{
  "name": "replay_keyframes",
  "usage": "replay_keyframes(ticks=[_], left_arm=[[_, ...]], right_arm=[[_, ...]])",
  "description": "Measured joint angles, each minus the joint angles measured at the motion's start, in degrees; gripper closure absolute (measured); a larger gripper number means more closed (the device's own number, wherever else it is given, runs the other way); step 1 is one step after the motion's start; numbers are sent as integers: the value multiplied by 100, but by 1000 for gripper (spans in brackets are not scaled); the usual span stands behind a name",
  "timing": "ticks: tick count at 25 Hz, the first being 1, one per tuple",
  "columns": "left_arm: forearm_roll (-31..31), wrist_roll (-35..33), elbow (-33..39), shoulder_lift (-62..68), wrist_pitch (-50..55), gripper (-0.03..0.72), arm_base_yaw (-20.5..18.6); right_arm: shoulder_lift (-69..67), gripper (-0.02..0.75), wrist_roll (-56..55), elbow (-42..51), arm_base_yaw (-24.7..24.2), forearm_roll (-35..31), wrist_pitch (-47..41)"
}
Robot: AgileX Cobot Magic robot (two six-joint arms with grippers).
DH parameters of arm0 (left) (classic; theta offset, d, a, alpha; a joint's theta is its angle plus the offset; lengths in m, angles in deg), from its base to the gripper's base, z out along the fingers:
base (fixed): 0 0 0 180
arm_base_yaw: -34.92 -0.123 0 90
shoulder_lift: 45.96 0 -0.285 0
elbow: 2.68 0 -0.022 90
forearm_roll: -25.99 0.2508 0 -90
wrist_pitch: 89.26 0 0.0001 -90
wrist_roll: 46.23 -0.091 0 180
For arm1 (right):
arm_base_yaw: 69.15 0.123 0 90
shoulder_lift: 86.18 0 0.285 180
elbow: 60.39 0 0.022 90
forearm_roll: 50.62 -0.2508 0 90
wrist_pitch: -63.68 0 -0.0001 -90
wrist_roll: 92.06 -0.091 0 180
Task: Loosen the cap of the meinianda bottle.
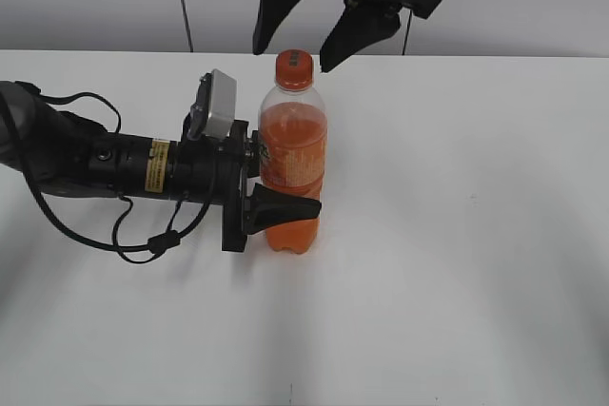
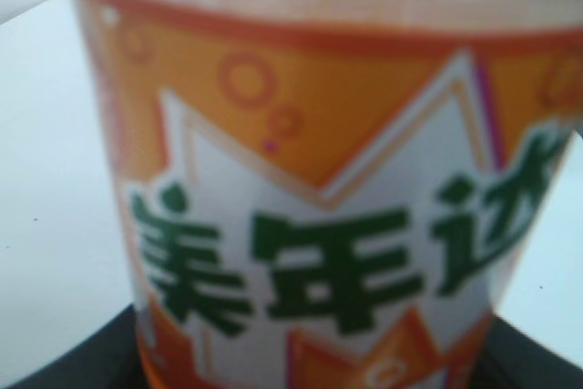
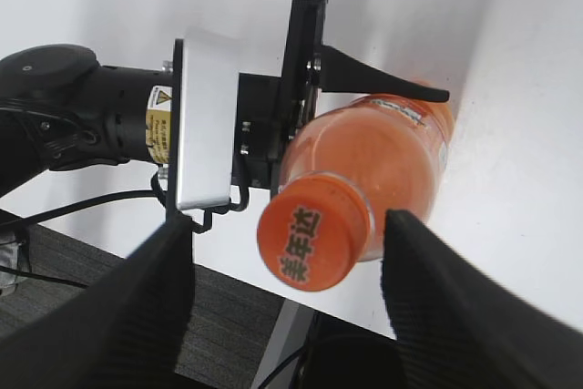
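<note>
The meinianda bottle [image 1: 292, 164], clear ribbed plastic filled with orange drink, stands upright at frame centre on the white table [image 1: 476, 235]. The left gripper [image 1: 276, 199] clamps its waist from the left. The right gripper [image 1: 297, 37] hangs at top centre, jaws spread wide on either side of the round orange cap [image 1: 294, 67], not touching it. The right wrist view shows the cap's printed top (small in the exterior view); the left wrist view shows only the blurred label.

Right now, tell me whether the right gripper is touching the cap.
Apart. In the right wrist view the cap sits between the right gripper fingers with clear gaps on both sides; the exterior view also shows the fingertips off it.
</note>
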Motion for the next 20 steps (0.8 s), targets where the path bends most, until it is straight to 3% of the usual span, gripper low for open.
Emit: replay_keyframes(ticks=[10,20], left_arm=[[0,0,0,0,0,274,0],[-2,-11,0,7,-5,275,0]], right_arm=[[-122,271,-6,0,128,15,-4],[-142,400,-6,-28,129,70,-18]])
